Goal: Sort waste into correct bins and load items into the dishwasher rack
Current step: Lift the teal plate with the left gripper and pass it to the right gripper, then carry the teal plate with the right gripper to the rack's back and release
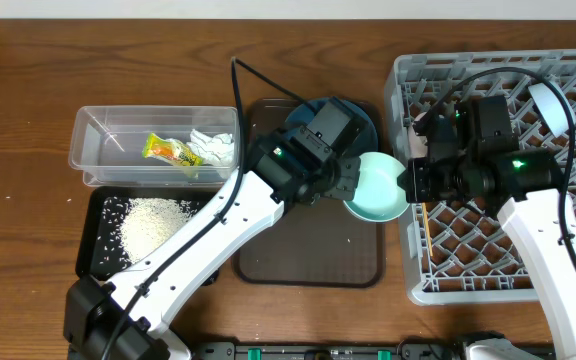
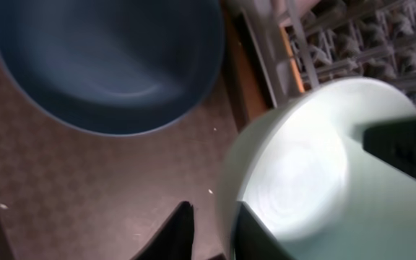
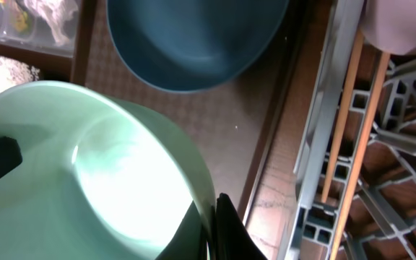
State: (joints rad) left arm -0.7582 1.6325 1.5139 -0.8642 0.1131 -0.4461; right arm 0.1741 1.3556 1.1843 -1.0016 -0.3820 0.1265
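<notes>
Right gripper [image 3: 209, 217] is closed on the right rim of the round glossy mint-green bowl [image 1: 376, 188], one finger inside and one outside. Left gripper [image 2: 211, 235] stands at the opposite rim of the same bowl. Its two dark fingers [image 2: 179, 232] are a little apart, one on each side of the rim, and the outer one shows a thin gap to the bowl wall, so it is slightly open.

The mint-green bowl is over the right edge of the large dark brown rectangular serving tray [image 1: 308, 255], just beside the left wall of the big square light-grey plastic dishwasher rack [image 1: 498, 270]. I cannot tell if its bottom touches the tray. At the far end of this tray lies the large round dark blue plate [image 3: 193, 43].

Inside the rack, two thin wooden chopsticks [image 3: 342, 115] lie near the left wall, with the pink cup [image 3: 403, 29] next to their far ends. The small pale blue-white bowl [image 1: 551, 105] is in the far right part.

On the left part of the desk [image 1: 28, 120], the clear plastic rectangular tub [image 1: 98, 135] holds the yellow-green printed snack wrapper [image 1: 171, 151] and the crumpled white paper napkin [image 1: 214, 146]. Just beside its near side, the shallow glossy black rectangular tray [image 1: 88, 262] carries the loose white rice grains [image 1: 153, 225].
</notes>
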